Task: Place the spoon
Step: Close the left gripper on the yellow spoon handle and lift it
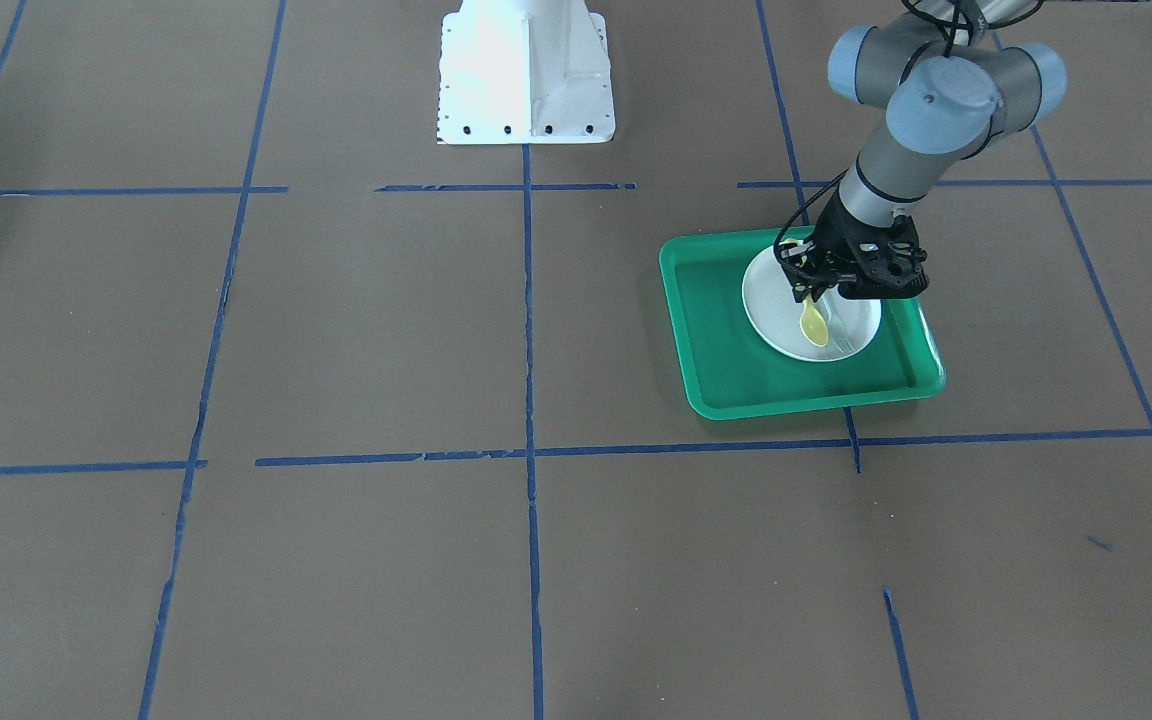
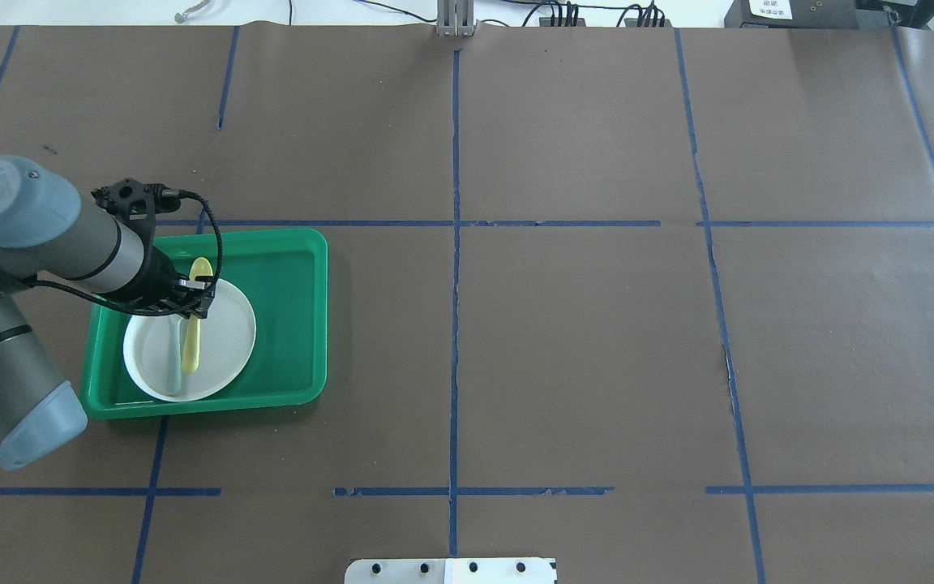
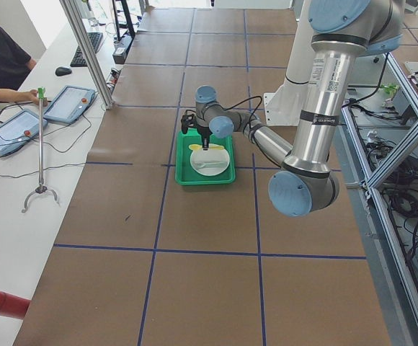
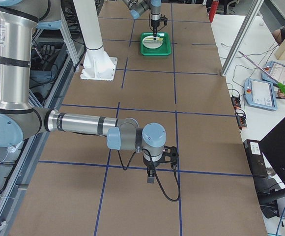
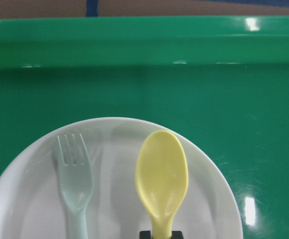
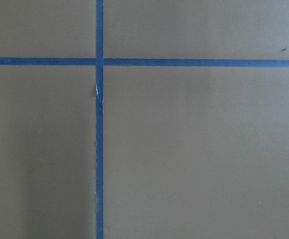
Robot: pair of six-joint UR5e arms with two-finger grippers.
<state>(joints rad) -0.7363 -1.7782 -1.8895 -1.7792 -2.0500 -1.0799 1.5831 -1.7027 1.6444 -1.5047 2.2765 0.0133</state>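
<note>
1. The spoon and fork handles, and the plate's near part, were cut off by the left wrist view's bottom edge.
2. The right gripper was too small to judge its jaws.

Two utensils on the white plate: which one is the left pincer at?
The yellow spoon: its handle runs into the left pincer; the pale grey-green fork lies free beside it.

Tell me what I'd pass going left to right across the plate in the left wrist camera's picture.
Pale green fork → yellow spoon, both seen against the white plate.
</note>
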